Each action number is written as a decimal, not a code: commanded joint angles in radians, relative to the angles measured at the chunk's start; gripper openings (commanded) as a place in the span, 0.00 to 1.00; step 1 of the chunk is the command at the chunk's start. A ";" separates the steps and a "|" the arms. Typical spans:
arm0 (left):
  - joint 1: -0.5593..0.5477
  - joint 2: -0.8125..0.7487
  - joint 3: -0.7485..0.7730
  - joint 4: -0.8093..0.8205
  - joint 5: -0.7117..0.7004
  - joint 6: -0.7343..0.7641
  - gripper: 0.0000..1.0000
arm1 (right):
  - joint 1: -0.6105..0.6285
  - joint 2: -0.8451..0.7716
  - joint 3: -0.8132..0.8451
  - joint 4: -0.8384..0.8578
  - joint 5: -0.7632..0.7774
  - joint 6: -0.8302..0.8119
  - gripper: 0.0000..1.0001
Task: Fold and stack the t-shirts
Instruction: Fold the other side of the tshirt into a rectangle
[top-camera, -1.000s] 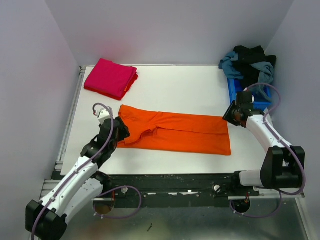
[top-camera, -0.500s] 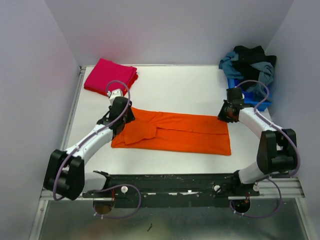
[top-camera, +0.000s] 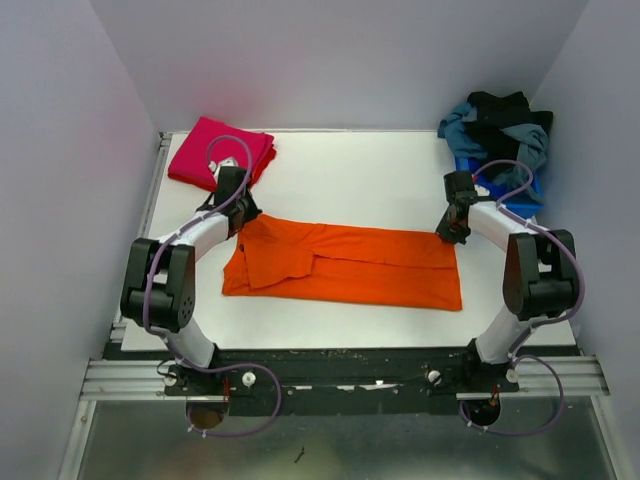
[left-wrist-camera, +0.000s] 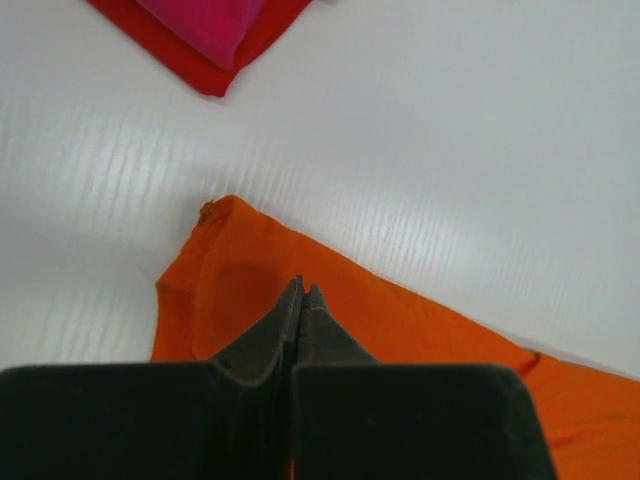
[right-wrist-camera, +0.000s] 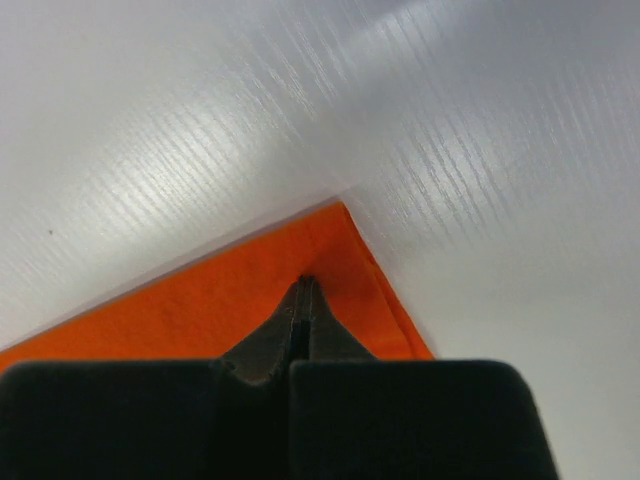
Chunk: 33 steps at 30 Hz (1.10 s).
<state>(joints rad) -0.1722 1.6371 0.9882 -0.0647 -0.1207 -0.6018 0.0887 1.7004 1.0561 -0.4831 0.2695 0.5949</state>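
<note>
The orange t-shirt (top-camera: 350, 265) lies flat across the middle of the table as a long band. My left gripper (top-camera: 241, 214) is at its far left corner, and in the left wrist view my left gripper (left-wrist-camera: 303, 290) is shut with its tips just above the orange cloth (left-wrist-camera: 230, 270). At the far right corner my right gripper (top-camera: 446, 233) is also shut, and in the right wrist view my right gripper (right-wrist-camera: 305, 283) presses into the orange corner (right-wrist-camera: 200, 300). Any pinched cloth is hidden under its tips. The magenta t-shirt (top-camera: 220, 155) lies folded at the back left.
A blue bin (top-camera: 468, 183) at the back right holds a heap of dark and blue-grey clothes (top-camera: 500, 128). Walls close in the table on three sides. The folded magenta shirt's edge (left-wrist-camera: 200, 30) lies just beyond my left gripper.
Both arms have stretched out over the table to the orange shirt's far corners, and both grippers have gone from open to shut there. Only the shirt's left end has moved.
</note>
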 joint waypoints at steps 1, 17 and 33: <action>-0.004 0.087 0.032 0.048 0.082 -0.001 0.00 | -0.004 0.036 0.033 -0.043 0.043 0.039 0.01; 0.037 0.245 0.142 -0.136 -0.071 -0.030 0.00 | -0.072 0.131 0.105 -0.137 -0.003 0.066 0.01; -0.059 -0.074 0.066 -0.050 -0.249 0.092 0.06 | 0.002 -0.185 0.008 0.089 -0.263 -0.139 0.01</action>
<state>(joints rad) -0.2180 1.6516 1.0546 -0.1280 -0.2714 -0.5438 0.0467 1.5677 1.0779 -0.4995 0.1623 0.5453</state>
